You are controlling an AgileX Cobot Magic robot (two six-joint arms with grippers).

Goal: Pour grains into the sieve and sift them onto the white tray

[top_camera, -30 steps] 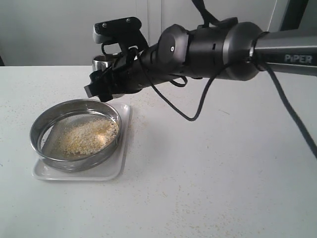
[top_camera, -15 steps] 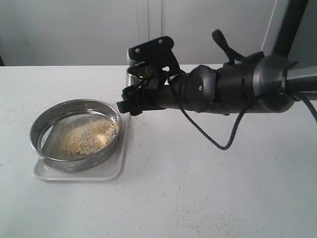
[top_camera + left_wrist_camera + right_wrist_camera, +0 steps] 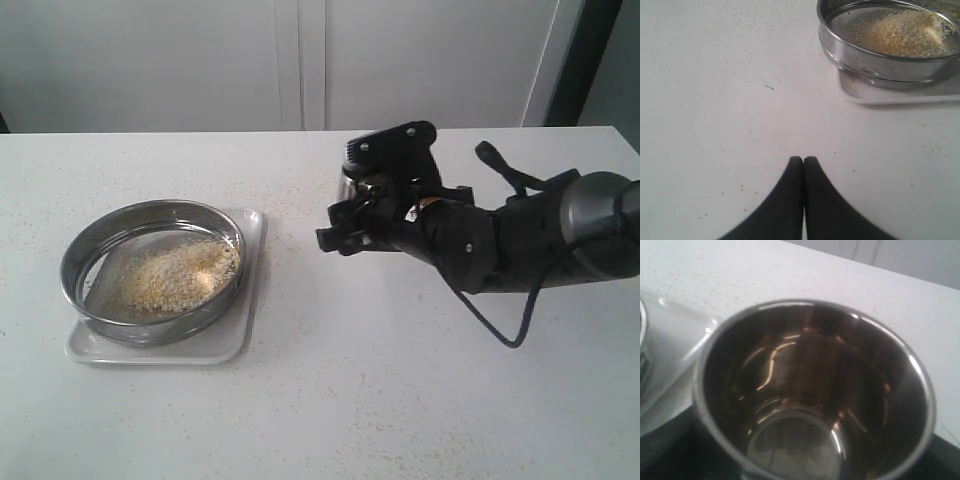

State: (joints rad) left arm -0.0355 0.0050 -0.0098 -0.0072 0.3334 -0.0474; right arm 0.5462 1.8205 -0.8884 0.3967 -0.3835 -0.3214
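The sieve (image 3: 130,322), a wide steel hoop, sits on the white tray (image 3: 235,338) at the left of the table. A heap of yellow and whitish grains (image 3: 170,275) lies on its mesh. My right gripper (image 3: 346,226) hangs low over the table to the right of the tray, shut on a small steel cup (image 3: 347,186). The cup (image 3: 810,390) fills the right wrist view and looks empty inside. My left gripper (image 3: 803,160) is shut on nothing over bare table. From it the sieve (image 3: 880,62), grains (image 3: 900,32) and tray (image 3: 890,95) show some way off.
The white tabletop (image 3: 330,400) is speckled with stray grains. A pale cabinet wall (image 3: 300,60) stands behind the table. The right arm's black cable (image 3: 500,330) loops just above the table beside the arm.
My right arm has swung the cup away from above the sieve, to the right and downward. The sieve, the tray and the grains have stayed as they were.
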